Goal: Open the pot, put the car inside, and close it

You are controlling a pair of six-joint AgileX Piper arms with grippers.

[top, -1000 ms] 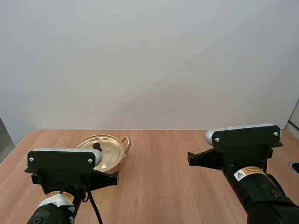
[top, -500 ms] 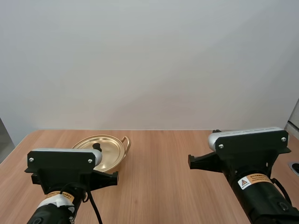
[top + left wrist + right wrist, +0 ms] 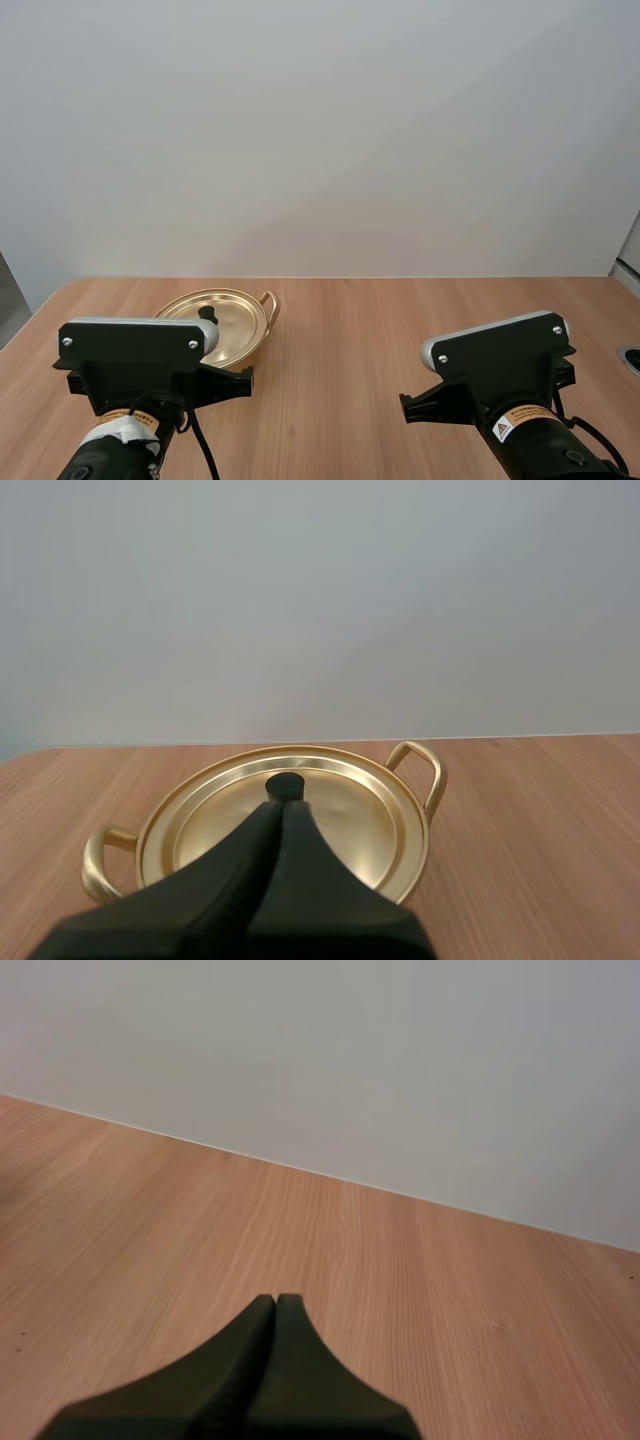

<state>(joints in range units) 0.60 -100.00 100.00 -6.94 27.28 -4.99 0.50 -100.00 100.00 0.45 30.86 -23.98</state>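
A gold pot (image 3: 232, 322) with its lid (image 3: 290, 820) on stands on the wooden table at the left, a black knob (image 3: 285, 785) at the lid's middle. My left gripper (image 3: 280, 808) is shut, its fingers lying together as one dark wedge just short of the knob. Over bare table wood my right gripper (image 3: 276, 1302) is also shut on nothing. In the high view both arms show from behind, the left arm (image 3: 140, 375) in front of the pot and the right arm (image 3: 505, 385) near the front at the right.
The pot has two loop handles, one handle (image 3: 425, 775) on the far right side and one handle (image 3: 100, 858) on the near left. A dark object (image 3: 630, 358) lies at the table's right edge. Open wood (image 3: 340, 340) stretches between the arms.
My right arm has dropped lower and drawn back toward the table's front, tilting a little. The left arm and the pot have stayed put.
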